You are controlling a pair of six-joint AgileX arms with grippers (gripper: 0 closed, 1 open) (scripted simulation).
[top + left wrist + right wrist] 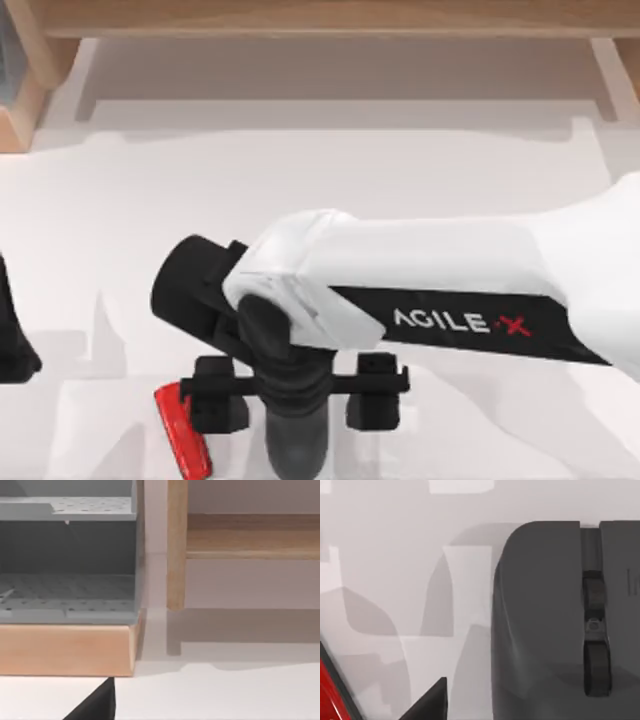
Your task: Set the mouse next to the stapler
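The dark grey mouse (pixel 297 445) lies at the table's front edge, near the middle. My right gripper (pixel 295 405) hangs directly over it, open, with one black finger (pixel 215 402) on the left of the mouse and the other on the right, a small gap on each side. The red stapler (pixel 182 432) lies just left of the left finger, angled towards the front. In the right wrist view the mouse (pixel 545 620) is close up with its scroll wheel showing, and the stapler (pixel 330 690) edges into a corner. My left arm (pixel 12 335) is parked at the table's left edge.
A wooden shelf frame (pixel 320 20) runs along the back of the table. In the left wrist view a grey perforated rack (pixel 67 590) on a wooden base stands beside a wooden post (pixel 176 545). White tabletop (pixel 150 200) lies between the shelf and the arms.
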